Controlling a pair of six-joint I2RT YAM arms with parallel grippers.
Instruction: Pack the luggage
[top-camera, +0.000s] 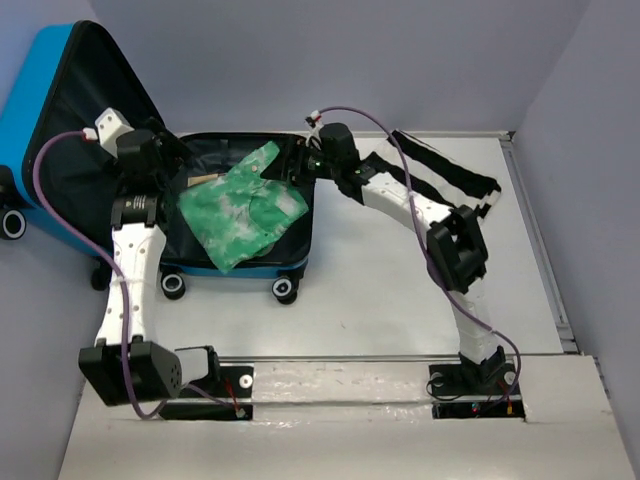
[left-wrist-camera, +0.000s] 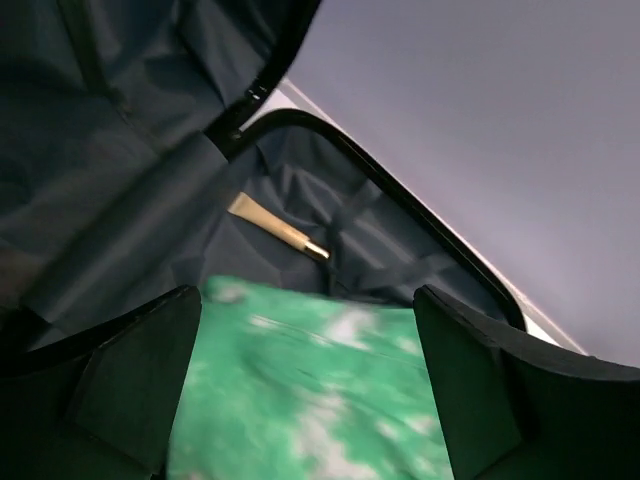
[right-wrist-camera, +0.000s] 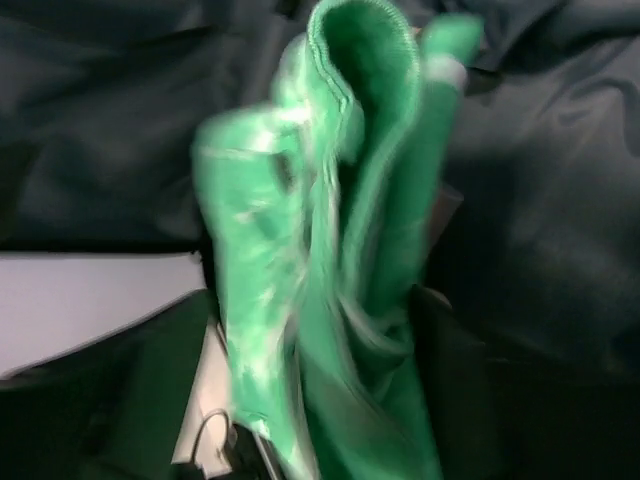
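Green-and-white garment (top-camera: 240, 215) is bunched between the fingers of the right gripper (top-camera: 318, 160). In the right wrist view the folds (right-wrist-camera: 330, 250) rise straight out from the gripper (right-wrist-camera: 315, 310) and fill the gap between the fingers. The jaws are wide open, with the cloth between them. The picture is blurred. Dark grey lining (right-wrist-camera: 540, 200) lies past the cloth, with white table at the lower left.

The left gripper (top-camera: 165, 150) is wide open and holds nothing. In its wrist view the two dark fingers (left-wrist-camera: 130, 390) stand well apart, with the garment (left-wrist-camera: 320, 400) spread below and between them, blurred. I cannot tell whether it touches them. Just beyond that gripper (left-wrist-camera: 305, 300), a cream tube (left-wrist-camera: 275, 228) with a gold cap lies on the lining, past the cloth's far edge.

The luggage (top-camera: 35, 110) is open on the table (top-camera: 400, 290). Its blue lid stands up on the outer side of the left gripper, lining facing in. Its base lies flat between the two grippers, and the garment covers most of it. The left gripper sits over the hinge side and the right gripper over the opposite rim. Black-and-white wheels (top-camera: 285, 290) are on the base edge nearest the arm bases.

A black-and-white striped cloth (top-camera: 450, 170) lies on the table outside the right gripper, partly under that arm.
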